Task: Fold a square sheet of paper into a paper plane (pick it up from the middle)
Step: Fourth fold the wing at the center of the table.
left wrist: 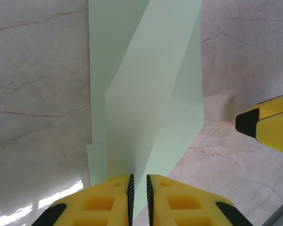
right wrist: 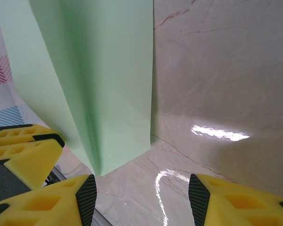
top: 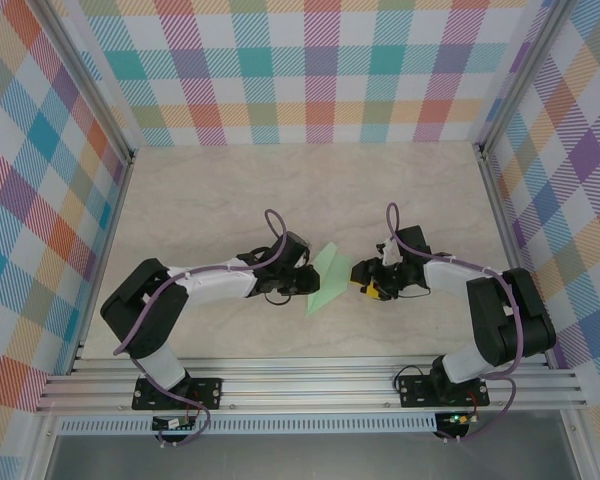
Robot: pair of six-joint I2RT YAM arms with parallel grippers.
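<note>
The square sheet of paper [top: 330,276] is pale mint green and folded into a narrow shape with a long crease. It stands tilted off the marble table between the two arms. My left gripper [top: 308,282] is nearly shut over the sheet but not holding it; in the left wrist view the paper [left wrist: 151,84] passes beneath and shows through the gap between the pads of that gripper [left wrist: 139,188]. My right gripper [top: 358,272] is open just to the right of the sheet. In the right wrist view the paper's [right wrist: 108,70] lower corner hangs ahead of that gripper [right wrist: 142,188], with nothing between the pads.
The marble tabletop [top: 280,190] stretches behind the arms. Plaid walls [top: 320,70] enclose three sides, and an aluminium rail [top: 310,385] runs along the near edge. A yellow finger of the right gripper [left wrist: 269,125] shows at the right of the left wrist view.
</note>
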